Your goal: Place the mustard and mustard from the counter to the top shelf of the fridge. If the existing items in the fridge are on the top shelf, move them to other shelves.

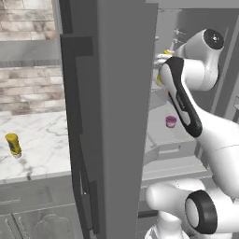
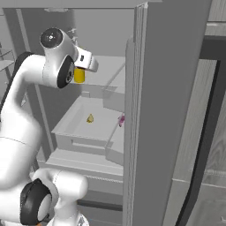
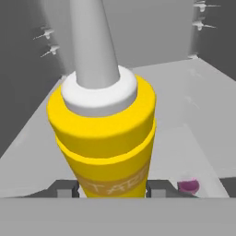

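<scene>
The tall mustard bottle (image 3: 105, 138) sits inside the open fridge (image 1: 112, 116), above a pale grey shelf (image 3: 184, 115) that runs back to the grey rear wall. It stands between the fingers of the gripper (image 3: 113, 189), which press its sides near the label, so the claw is clamped on the bottle. In the hand view its long axis runs away from the claw, pale nozzle pointing up the picture toward the fridge's back. Below it in the fridge, a magenta cup (image 1: 171, 121) and a small yellow wedge (image 2: 90, 118) rest on a lower shelf (image 2: 79, 126). Left of the fridge door, the shorter mustard bottle (image 1: 13, 144) stands upright on the marble counter (image 1: 42, 144), before a brick wall (image 1: 28, 70).
</scene>
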